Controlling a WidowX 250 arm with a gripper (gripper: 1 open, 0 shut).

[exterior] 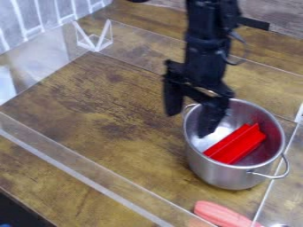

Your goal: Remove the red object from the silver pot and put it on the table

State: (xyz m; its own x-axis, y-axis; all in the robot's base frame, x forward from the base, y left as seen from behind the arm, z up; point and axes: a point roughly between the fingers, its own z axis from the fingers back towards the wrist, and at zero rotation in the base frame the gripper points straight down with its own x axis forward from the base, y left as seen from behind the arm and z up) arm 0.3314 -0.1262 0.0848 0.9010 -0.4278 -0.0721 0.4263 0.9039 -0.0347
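Observation:
A bright red flat block [240, 143] leans tilted inside the shiny silver pot [224, 169] at the right of the dark wood table [106, 97]. My black gripper [197, 107] hangs open at the pot's left rim. One finger stands outside the pot and the other [214, 119] over its inner left side. Nothing is between them, and they do not touch the red block.
A salmon-red rounded handle [232, 215] lies at the bottom edge, in front of the pot. Clear acrylic walls [83, 164] border the table at front and left. A small clear stand [91, 36] sits at the back left.

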